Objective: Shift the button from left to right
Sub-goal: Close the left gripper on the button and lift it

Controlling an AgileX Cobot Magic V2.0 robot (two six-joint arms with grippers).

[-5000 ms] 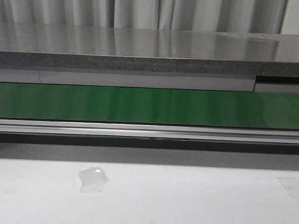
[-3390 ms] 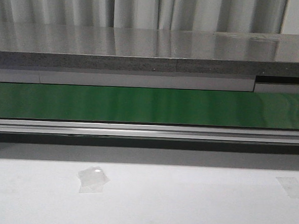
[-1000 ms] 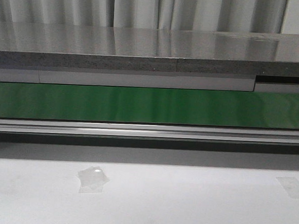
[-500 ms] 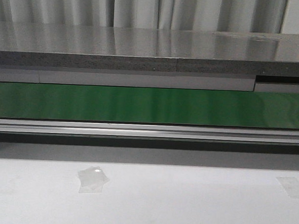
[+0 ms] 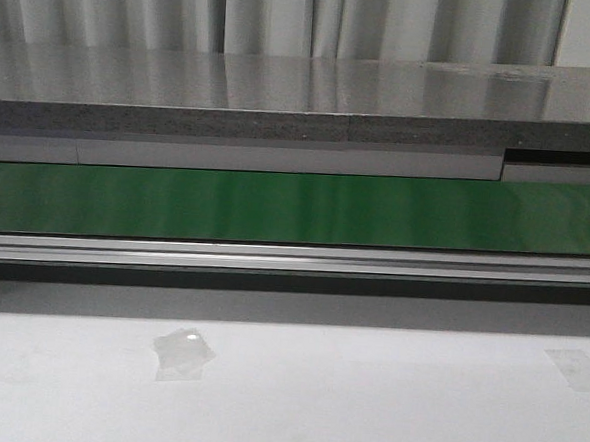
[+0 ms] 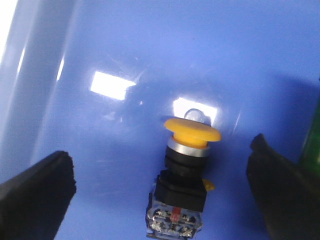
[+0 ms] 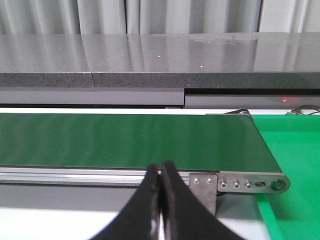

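Note:
The button [image 6: 182,180], with a round yellow-orange cap on a black boxy body with a red mark, lies on a glossy blue surface [image 6: 150,60] in the left wrist view. My left gripper [image 6: 165,190] is open, its black fingers [image 6: 35,192] wide apart on either side of the button and not touching it. My right gripper [image 7: 160,172] is shut and empty, its tips held in front of the green conveyor belt [image 7: 125,140]. Neither gripper nor the button shows in the front view.
The green belt [image 5: 296,209] runs across the front view, with an aluminium rail [image 5: 293,258] in front and a grey shelf [image 5: 302,101] behind. Two tape patches [image 5: 182,352] lie on the white table. The belt's end bracket [image 7: 240,183] and a green mat [image 7: 295,165] show in the right wrist view.

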